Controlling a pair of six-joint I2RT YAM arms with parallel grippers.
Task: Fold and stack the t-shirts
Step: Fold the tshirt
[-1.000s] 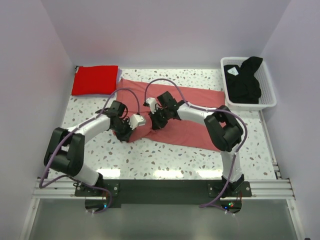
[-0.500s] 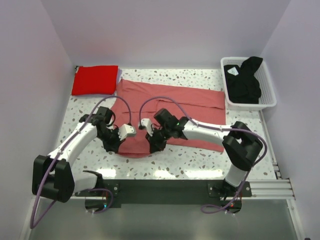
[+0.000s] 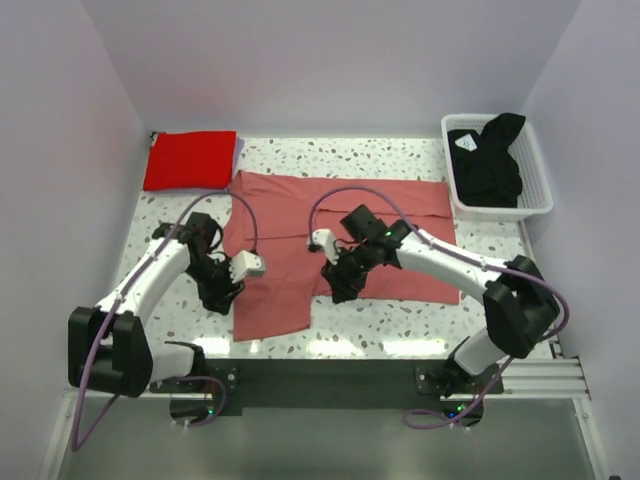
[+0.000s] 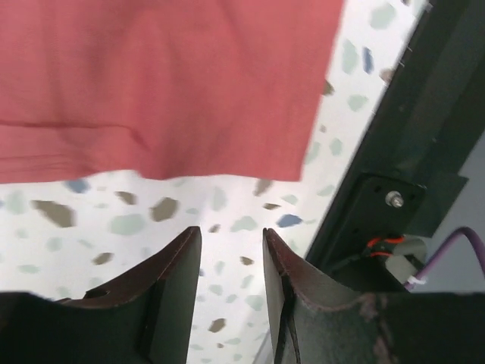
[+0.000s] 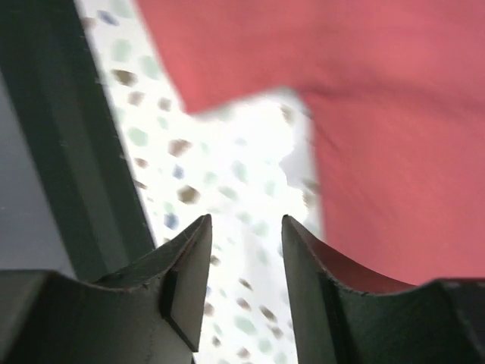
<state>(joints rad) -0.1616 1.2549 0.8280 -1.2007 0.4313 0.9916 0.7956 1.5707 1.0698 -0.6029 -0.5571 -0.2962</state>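
A dusty salmon-pink t-shirt lies spread flat across the middle of the table, one part reaching toward the near edge at the left. My left gripper hovers open just off its left edge, and its wrist view shows the pink cloth beyond the empty left gripper. My right gripper is open above the shirt's near edge, with pink cloth beside the empty right gripper. A folded bright red t-shirt sits at the back left. A black t-shirt lies crumpled in the basket.
A white slatted basket stands at the back right corner. A black mounting rail runs along the near edge of the speckled table. Walls close in on the left, back and right.
Both grippers carried a fold of the pink shirt toward the near edge, then opened and let it go. The shirt now lies flatter and wider, and the right arm has drawn back rightward.
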